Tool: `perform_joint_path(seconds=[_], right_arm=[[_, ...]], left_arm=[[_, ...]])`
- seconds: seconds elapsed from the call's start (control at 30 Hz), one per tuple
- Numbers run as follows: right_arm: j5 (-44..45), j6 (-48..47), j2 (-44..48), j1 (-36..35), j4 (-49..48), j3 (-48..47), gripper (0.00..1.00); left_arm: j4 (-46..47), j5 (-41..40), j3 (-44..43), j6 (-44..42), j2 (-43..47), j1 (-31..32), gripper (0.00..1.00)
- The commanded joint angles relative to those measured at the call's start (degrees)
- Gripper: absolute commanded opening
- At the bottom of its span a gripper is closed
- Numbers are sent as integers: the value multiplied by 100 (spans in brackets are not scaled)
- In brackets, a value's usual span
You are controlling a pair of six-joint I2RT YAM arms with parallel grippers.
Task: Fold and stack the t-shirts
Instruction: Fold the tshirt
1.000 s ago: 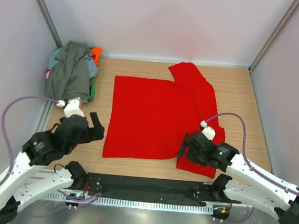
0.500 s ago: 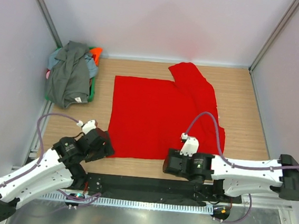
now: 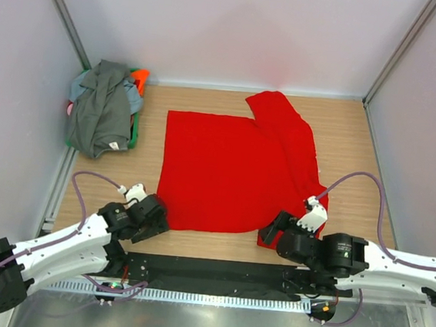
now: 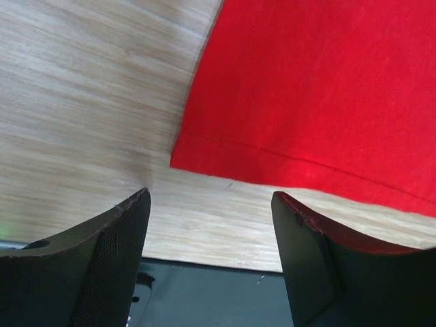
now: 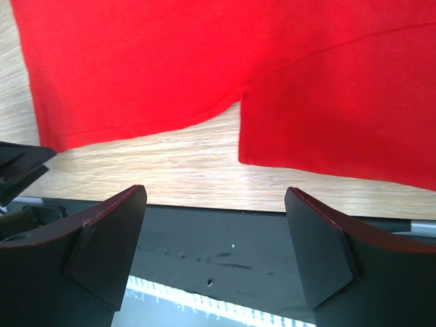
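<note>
While the left gripper (image 4: 211, 197) hovers with jaws spread wide just short of the near-left hem corner of the red t-shirt (image 3: 226, 164), the right gripper (image 5: 214, 194) hangs open even wider over the near hem, where a folded-over right part meets the main panel. Neither holds cloth. Beyond them, the red t-shirt lies spread on the wooden table (image 3: 359, 146). At the far-left corner, a dark grey t-shirt (image 3: 99, 113) tops a heap (image 3: 139, 80) showing orange, light blue and green.
</note>
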State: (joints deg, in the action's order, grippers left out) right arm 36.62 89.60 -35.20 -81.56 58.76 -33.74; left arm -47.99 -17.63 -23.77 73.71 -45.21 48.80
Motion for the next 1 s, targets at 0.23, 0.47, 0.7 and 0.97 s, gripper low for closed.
perform_joint_path(seconds=[0.23, 0.47, 0.7, 0.97], right_arm=[[451, 1120, -155, -27, 795, 95, 86], [293, 1270, -651, -27, 750, 193, 84], [-32, 1261, -1980, -27, 540, 113, 86], [-32, 1376, -2438, -27, 575, 52, 82]], left_arm=[[913, -443, 267, 240, -602, 34, 67], [1204, -662, 14, -84, -1025, 34, 14], [203, -1233, -829, -313, -648, 34, 0], [-466, -1481, -1174, -823, 547, -562, 0]])
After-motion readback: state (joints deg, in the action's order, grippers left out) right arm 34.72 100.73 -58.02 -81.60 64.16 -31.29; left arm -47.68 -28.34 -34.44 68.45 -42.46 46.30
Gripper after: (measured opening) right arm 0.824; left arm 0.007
